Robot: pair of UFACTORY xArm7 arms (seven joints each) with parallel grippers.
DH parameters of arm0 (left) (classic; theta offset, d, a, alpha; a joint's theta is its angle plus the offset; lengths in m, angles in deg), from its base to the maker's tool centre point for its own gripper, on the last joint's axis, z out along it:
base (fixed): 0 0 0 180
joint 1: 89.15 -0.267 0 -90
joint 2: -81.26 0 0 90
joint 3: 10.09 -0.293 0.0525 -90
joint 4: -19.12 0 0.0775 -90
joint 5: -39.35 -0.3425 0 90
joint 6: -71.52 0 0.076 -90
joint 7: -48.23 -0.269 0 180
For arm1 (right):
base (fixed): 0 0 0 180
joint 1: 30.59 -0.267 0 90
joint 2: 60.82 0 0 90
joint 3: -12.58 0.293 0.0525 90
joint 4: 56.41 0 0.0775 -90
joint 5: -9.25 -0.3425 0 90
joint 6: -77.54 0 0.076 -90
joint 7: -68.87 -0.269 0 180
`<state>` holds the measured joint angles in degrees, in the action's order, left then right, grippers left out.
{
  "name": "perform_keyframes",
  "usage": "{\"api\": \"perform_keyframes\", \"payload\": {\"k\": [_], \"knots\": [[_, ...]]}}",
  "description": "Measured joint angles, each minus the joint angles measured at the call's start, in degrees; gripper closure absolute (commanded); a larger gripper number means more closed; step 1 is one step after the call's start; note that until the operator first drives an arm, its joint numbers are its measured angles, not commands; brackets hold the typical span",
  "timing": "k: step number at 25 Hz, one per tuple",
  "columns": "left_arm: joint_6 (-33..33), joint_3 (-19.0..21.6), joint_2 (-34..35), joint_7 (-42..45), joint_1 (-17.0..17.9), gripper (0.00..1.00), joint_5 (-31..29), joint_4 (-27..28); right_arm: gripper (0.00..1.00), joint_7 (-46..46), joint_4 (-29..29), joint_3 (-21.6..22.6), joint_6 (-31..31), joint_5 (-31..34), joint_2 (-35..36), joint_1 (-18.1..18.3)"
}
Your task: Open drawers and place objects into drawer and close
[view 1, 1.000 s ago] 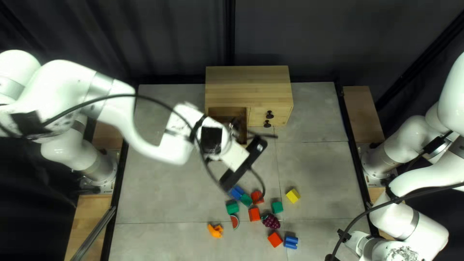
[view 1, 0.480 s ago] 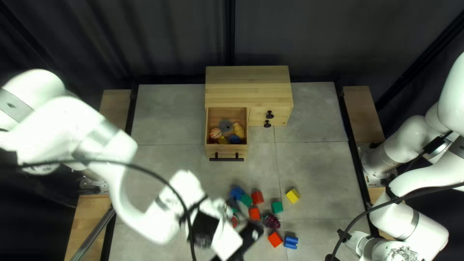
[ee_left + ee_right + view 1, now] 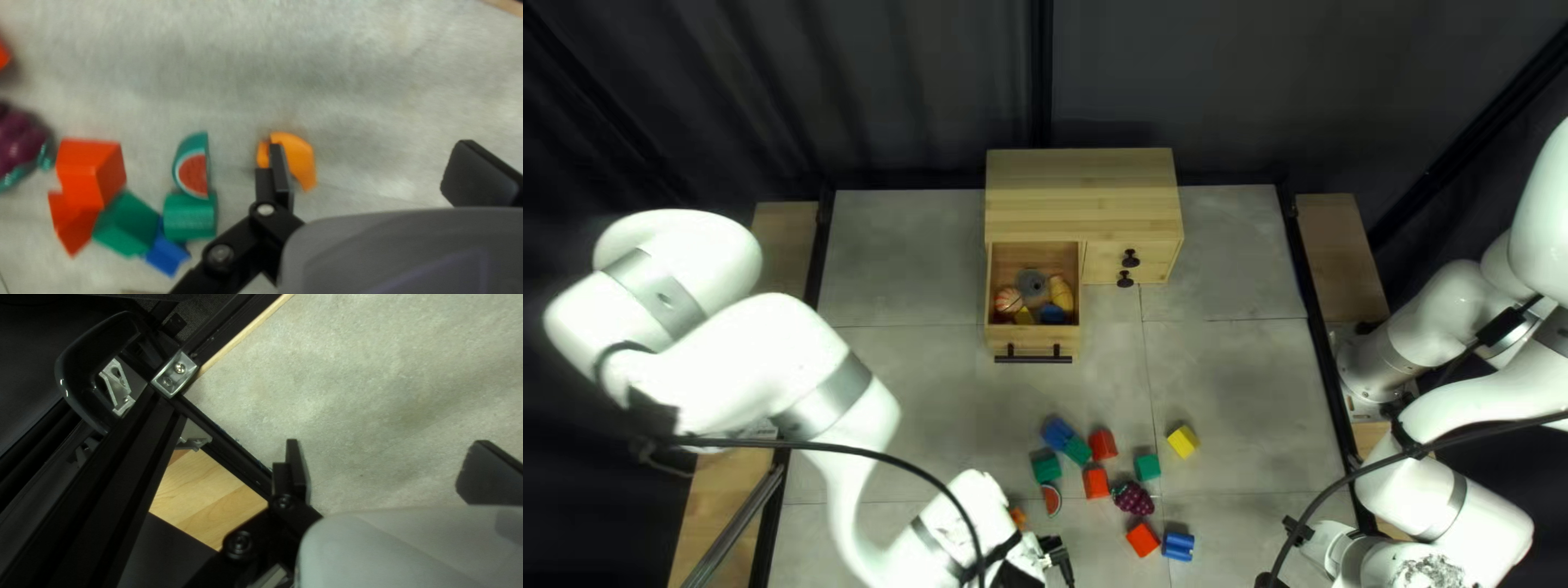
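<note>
Two fingers of the left pincer (image 3: 371,155) spread wide, one over an orange toy (image 3: 303,158), contact unclear, right pincer (image 3: 384,454) likewise spread

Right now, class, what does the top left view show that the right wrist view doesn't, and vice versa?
Only the top left view: the wooden cabinet, its open drawer, the yellow block and the watermelon slice.
Only the right wrist view: my right gripper, open, and a black looped handle.
Both: the grey tabletop and pale wood beside it.

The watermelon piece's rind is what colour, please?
The rind is teal-green, clearest in the left wrist view.
</note>
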<state>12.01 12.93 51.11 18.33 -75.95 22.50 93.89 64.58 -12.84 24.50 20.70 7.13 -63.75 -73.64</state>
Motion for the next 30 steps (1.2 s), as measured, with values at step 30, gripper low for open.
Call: {"api": "perform_keyframes", "payload": {"k": [30], "knots": [[11.05, -0.16, 1.79, 0.17, -4.17, 0.06, 2.74, -7.96, 0.00, 0.00, 0.00, 0.00, 0.00, 0.00, 0.00, 0.00]]}}
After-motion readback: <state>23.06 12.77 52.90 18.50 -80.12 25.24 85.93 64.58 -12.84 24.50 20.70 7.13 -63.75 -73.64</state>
